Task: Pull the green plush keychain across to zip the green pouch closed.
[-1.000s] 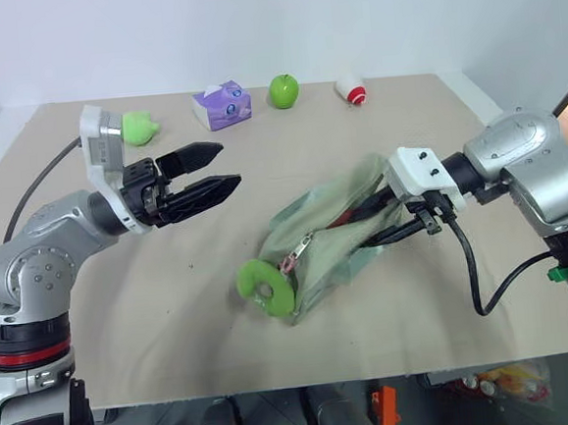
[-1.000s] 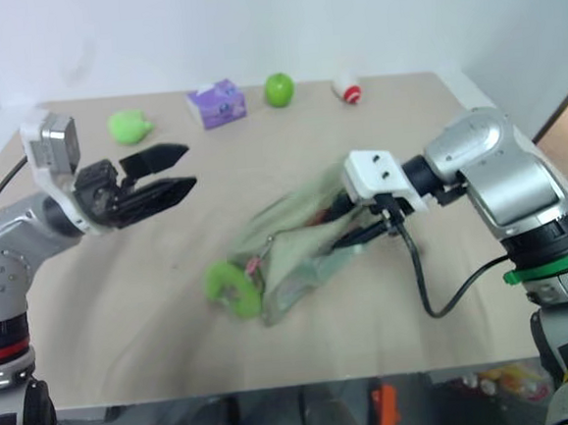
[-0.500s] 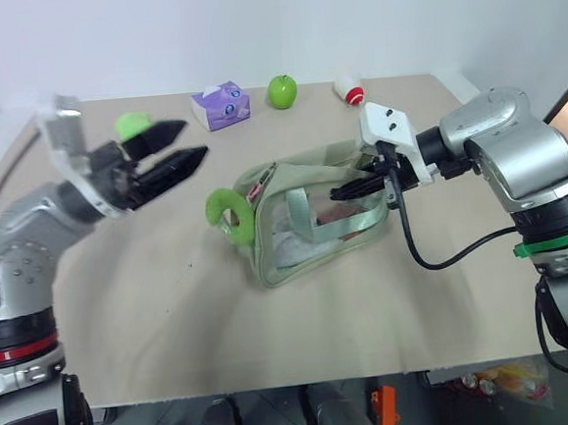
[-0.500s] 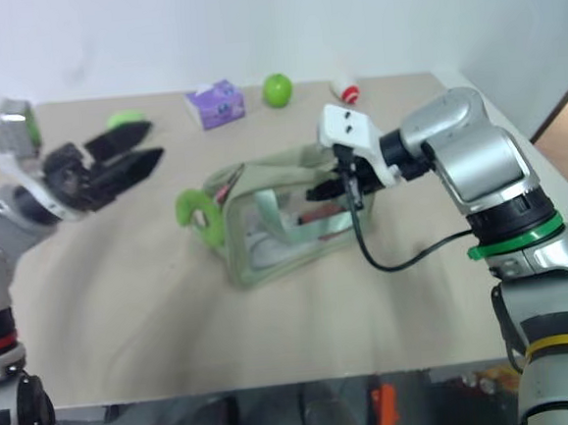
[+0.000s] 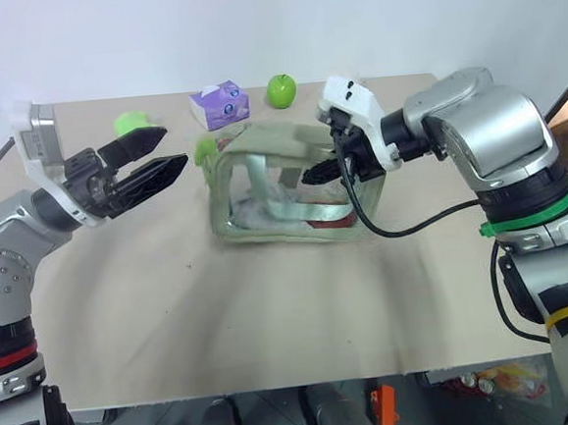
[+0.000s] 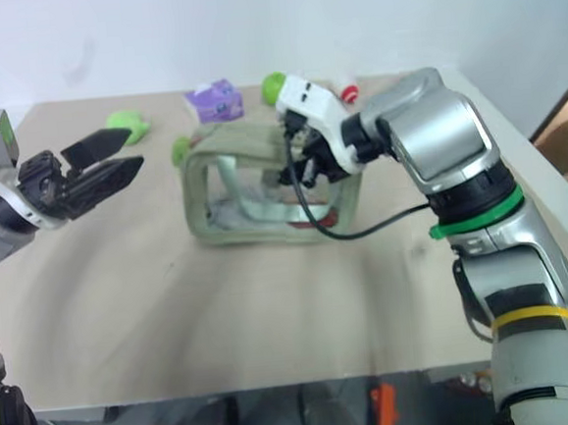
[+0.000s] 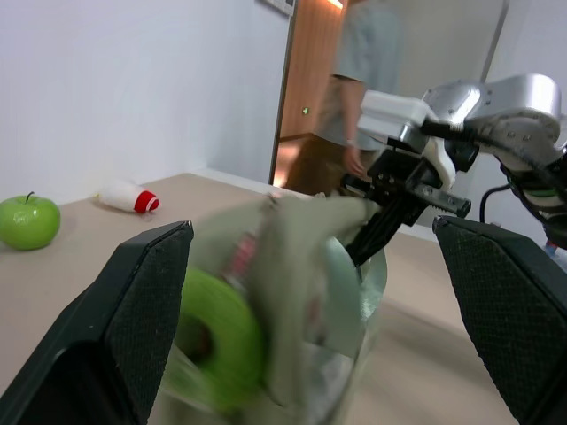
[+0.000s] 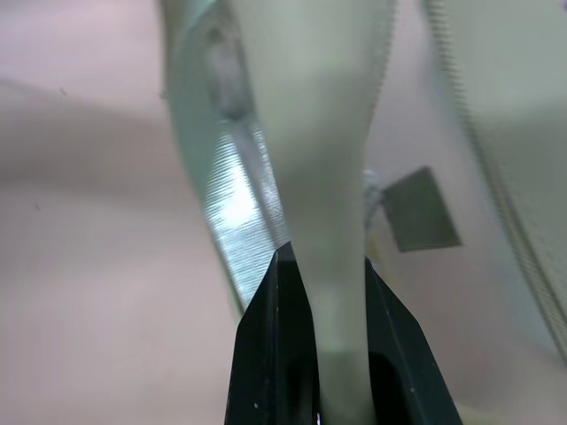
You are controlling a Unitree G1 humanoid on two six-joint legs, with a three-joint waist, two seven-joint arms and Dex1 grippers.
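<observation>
The worktop is a wide beige surface, and the biggest thing on it is the green pouch, standing upright on its long edge near the middle, its clear window facing me. My right hand reaches in from the right and is clamped tight on a strap of the pouch's pale green fabric at its right end; in the right wrist view the strap runs straight up from between my two black fingers. My left hand hovers to the left of the pouch, apart from it, its two fingers spread wide and pointing toward the pouch's left end. The green plush keychain sits at the pouch's upper left corner, on the far side; from the left wrist it shows as a fuzzy lime ring against the fabric, between my open fingers in that view. Along the far edge of the worktop stand a purple carton, a green apple, a lime plush blob and a small white and red bottle. A person stands in a doorway beyond.
</observation>
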